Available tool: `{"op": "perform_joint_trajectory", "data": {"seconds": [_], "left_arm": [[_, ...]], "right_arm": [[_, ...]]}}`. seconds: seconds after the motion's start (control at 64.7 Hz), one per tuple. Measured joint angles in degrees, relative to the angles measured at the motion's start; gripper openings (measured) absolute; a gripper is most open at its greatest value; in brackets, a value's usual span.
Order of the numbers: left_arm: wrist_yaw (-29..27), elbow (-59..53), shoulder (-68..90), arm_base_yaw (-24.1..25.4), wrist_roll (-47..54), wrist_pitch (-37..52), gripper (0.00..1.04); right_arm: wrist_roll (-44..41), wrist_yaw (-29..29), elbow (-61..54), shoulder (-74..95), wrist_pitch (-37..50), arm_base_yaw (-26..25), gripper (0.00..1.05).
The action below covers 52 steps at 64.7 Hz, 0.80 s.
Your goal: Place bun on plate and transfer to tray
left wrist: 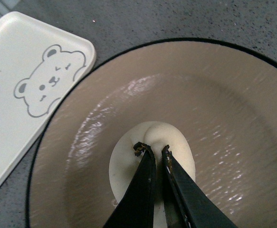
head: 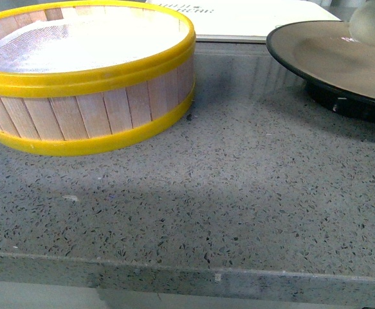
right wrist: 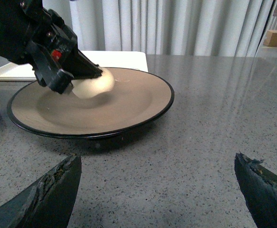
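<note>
the right hand (right wrist: 157, 161) hangs low over the table (right wrist: 200, 142), fingers spread wide with nothing between them. straight ahead of it, a little apart, sits the plate (right wrist: 128, 102), its near rim facing that hand's gap. over the half of the plate farther from the right hand, the left hand (left wrist: 152, 149) is pinched nearly shut on the pleated top of the bun (left wrist: 178, 142). whether the bun rests on the plate or hangs just above it i cannot tell. beyond the plate lies the tray (right wrist: 124, 57), just beside the far rim, its long side running across. the bun looks due for release, and the free right hand seems better placed to carry the plate on to the tray.
</note>
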Motion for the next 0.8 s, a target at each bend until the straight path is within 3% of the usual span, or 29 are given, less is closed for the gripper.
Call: {"op": "perform_joint_trajectory", "data": {"seconds": [0.619, 0.804], "left_arm": [[-3.7, -1.8, 1.9, -2.1, 0.6, 1.5, 0.04], [-3.6, -1.0, 1.9, -2.0, 0.5, 1.1, 0.33]], "right_arm": [[0.0, 0.0, 0.0, 0.0, 0.0, 0.0, 0.96], [0.0, 0.0, 0.0, 0.0, 0.0, 0.0, 0.96]]}}
